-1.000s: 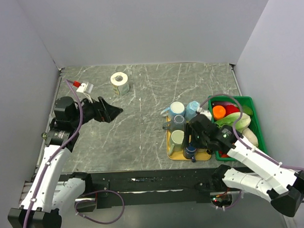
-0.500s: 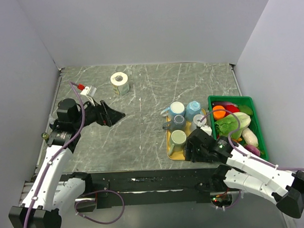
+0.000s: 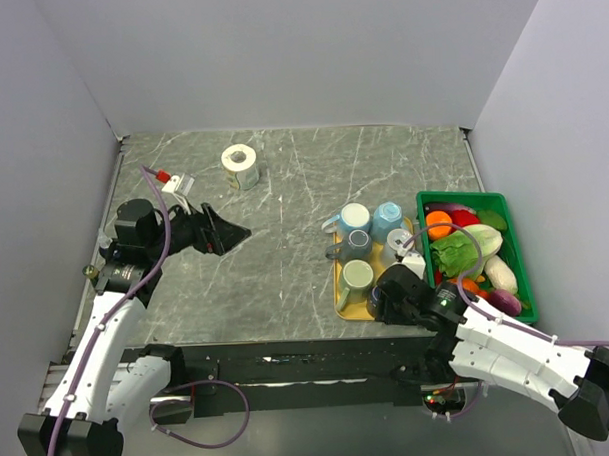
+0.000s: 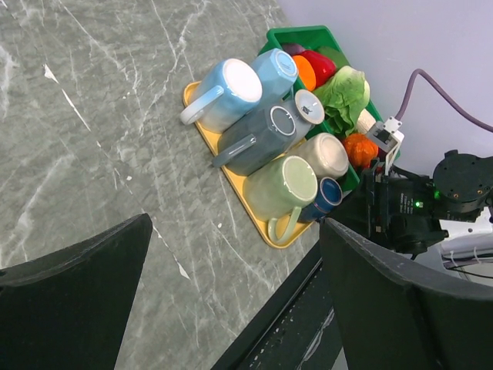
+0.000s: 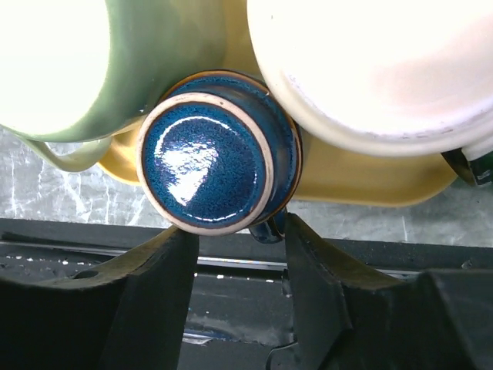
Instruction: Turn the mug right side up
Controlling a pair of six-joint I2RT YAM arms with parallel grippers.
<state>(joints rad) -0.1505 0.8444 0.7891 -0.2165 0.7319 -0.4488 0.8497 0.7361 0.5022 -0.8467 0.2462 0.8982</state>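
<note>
A dark blue mug (image 5: pixel 208 162) stands upside down, base up, at the middle of the yellow tray's near edge; the left wrist view shows it too (image 4: pixel 327 196). My right gripper (image 5: pixel 240 231) sits low at that edge, jaws half narrowed and open. Its fingertips reach only the mug's near edge. The mug's small handle lies between them, against the right finger (image 5: pixel 308 262). My left gripper (image 3: pixel 235 232) hangs wide open and empty over the left of the table, and its own view (image 4: pixel 235 223) shows the tray of mugs beyond its jaws.
A green mug (image 3: pixel 357 276), a cream mug (image 4: pixel 327 154), a grey mug (image 3: pixel 358 244) and two light blue mugs (image 3: pixel 354 218) crowd the tray. A green bin (image 3: pixel 523 265) of toy vegetables stands right of it. A tape roll (image 3: pixel 240 165) sits at the back left.
My right arm has pulled back toward the near edge and come down at the tray's near edge, and its jaws have narrowed. The left arm has shifted only slightly.
</note>
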